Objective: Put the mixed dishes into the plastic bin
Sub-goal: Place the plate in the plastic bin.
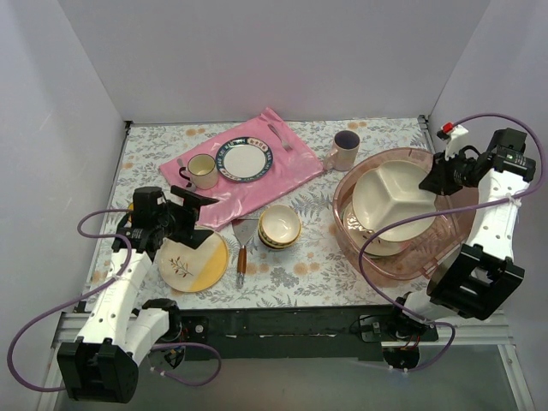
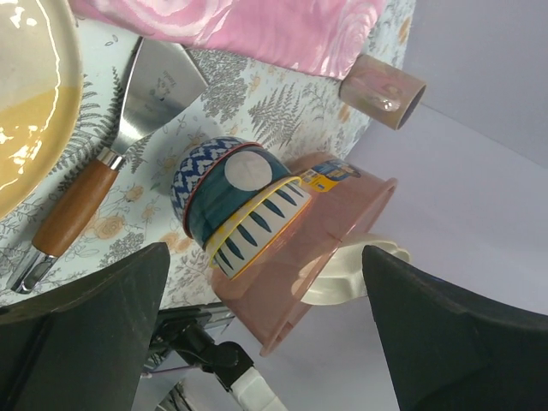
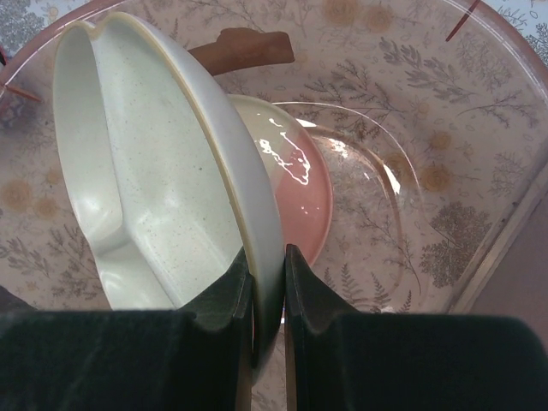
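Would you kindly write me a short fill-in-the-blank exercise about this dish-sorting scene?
The right gripper is shut on the rim of the cream ____ plate.
Under it in the plastic bin lies a dish coloured cream and ____.
Between the spatula and the plastic bin stands a stack of ____.
The left gripper is ____.
Missing words: divided; pink; bowls; open.

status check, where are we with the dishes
Right gripper shut on cream divided plate, tilted inside plastic bin above pink plate. Left gripper open, empty. Stacked bowls, pinkish mug, sprig-patterned plate not yet binned. Nothing blocking.
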Robot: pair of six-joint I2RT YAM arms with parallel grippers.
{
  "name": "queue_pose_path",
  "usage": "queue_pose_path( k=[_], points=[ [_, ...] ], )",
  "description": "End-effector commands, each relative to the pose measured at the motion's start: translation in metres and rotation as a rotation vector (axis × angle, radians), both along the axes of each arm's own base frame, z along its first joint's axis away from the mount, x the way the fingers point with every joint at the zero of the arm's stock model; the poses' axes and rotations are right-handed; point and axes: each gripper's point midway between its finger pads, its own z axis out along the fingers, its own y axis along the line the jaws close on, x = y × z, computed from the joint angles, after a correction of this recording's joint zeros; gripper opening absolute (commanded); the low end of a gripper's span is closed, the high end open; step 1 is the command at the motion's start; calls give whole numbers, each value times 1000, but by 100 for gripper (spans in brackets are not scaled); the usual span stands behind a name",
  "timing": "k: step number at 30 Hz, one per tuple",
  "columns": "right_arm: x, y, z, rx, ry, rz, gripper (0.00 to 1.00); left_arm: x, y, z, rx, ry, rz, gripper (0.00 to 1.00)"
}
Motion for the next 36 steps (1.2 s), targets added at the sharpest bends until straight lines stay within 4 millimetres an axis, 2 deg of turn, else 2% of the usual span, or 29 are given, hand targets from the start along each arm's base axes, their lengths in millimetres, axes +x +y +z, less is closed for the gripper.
queue_pose_path(
  k=[1, 6, 13, 16, 20, 27, 36],
  points=[
    [3, 15, 32, 62, -103, 58, 1, 15, 0, 38, -323, 130, 265, 96],
    [3, 16, 13, 78, -60, 70, 1, 14, 4, 31, -281, 134, 267, 97],
    [4, 18, -21, 107, 16, 108, 1, 18, 2, 38, -260, 26, 213, 98],
    [6, 19, -29, 113, 36, 114, 1, 19, 2, 38, -230, -4, 193, 98],
    [4, 27, -47, 112, 92, 134, 1, 23, 3, 40, -182, -59, 154, 98],
    [8, 31, -71, 120, 158, 133, 1, 29, -1, 46, -38, -222, -1, 98],
    [13, 32, -94, 121, 213, 128, 2, 30, 13, 53, 324, -462, -211, 98]
  ],
)
